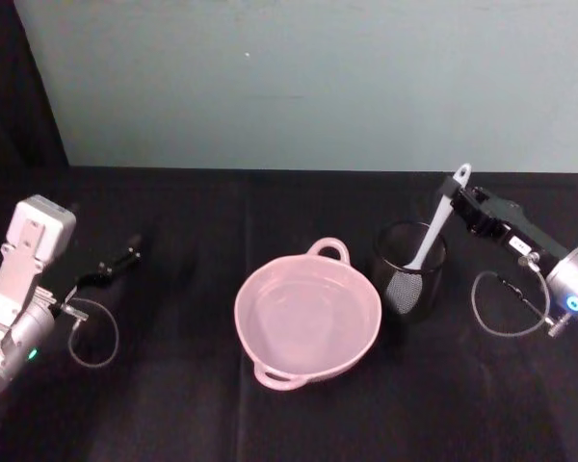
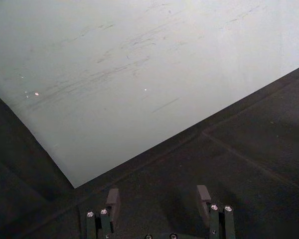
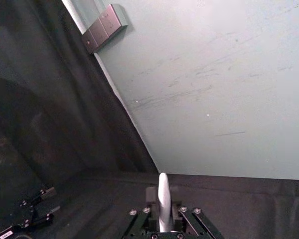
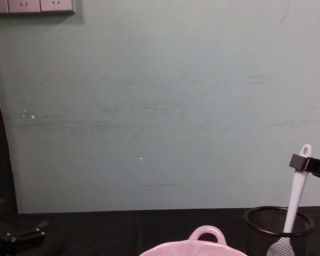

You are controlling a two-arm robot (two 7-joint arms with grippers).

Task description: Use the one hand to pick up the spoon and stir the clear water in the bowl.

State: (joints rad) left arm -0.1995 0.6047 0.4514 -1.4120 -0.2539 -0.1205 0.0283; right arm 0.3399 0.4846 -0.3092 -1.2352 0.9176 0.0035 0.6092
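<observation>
In the head view, the pink bowl (image 1: 307,314) stands in the middle of the black table (image 1: 173,404), with one loop handle toward the wall and one toward the robot. Just to its right stands a black mesh cup (image 1: 409,267). The white spoon (image 1: 433,231) stands tilted in this cup, its flat head down inside and its handle rising up and to the right. The right gripper (image 1: 455,189) comes from the right side and its fingers are closed on the upper part of the handle, just below the end with the hole. The left gripper (image 1: 125,257) rests low over the table on the left, well apart from the bowl.

In the left wrist view, the left gripper (image 2: 159,199) has its two fingers (image 2: 112,201) set wide apart, with nothing between them. Ahead of it are the black cloth and the pale green wall (image 2: 139,64).

In the right wrist view, the right gripper (image 3: 163,211) holds the spoon handle (image 3: 164,201), which rises white between the fingers. The left gripper (image 3: 37,201) shows farther off.

In the chest view, the spoon (image 4: 296,200) leans in the mesh cup (image 4: 277,229) at the lower right, and the right gripper (image 4: 301,162) grips it near the top. The rim and one handle of the bowl (image 4: 205,234) show at the bottom edge. The left gripper (image 4: 21,236) lies low at the left.
</observation>
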